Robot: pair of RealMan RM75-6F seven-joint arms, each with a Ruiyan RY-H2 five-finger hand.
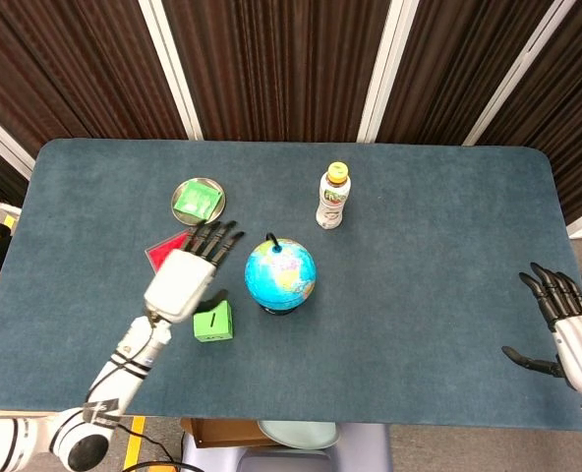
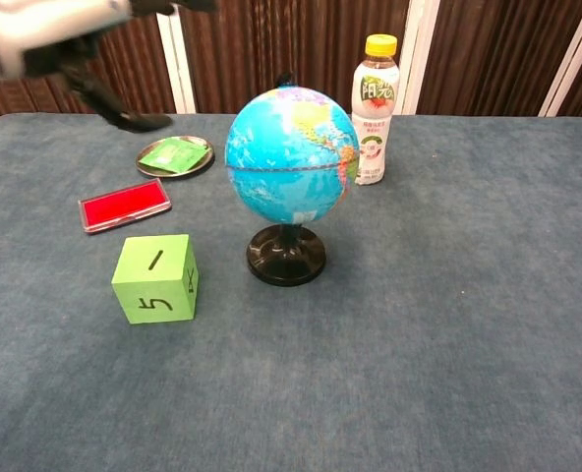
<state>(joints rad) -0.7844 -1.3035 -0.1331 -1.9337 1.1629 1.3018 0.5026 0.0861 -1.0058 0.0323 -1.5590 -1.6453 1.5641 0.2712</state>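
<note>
Dark ribbed curtains with white posts stand behind a blue felt surface (image 1: 438, 226). From the left: the left hand (image 1: 185, 277) hovers with fingers (image 1: 215, 237) spread and straight, holding nothing, above a red flat box (image 2: 125, 205) and just at 9 o'clock of the globe (image 1: 280, 274). A metal dish (image 1: 186, 190) with a green packet (image 1: 197, 202) lies at 12 o'clock of that hand; a green cube (image 1: 212, 321) sits at 5 o'clock. The globe stands upright mid-surface, a drink bottle (image 1: 334, 196) at its 1 o'clock. Far right, the right hand (image 1: 572, 334) hovers open at the edge, empty.
</note>
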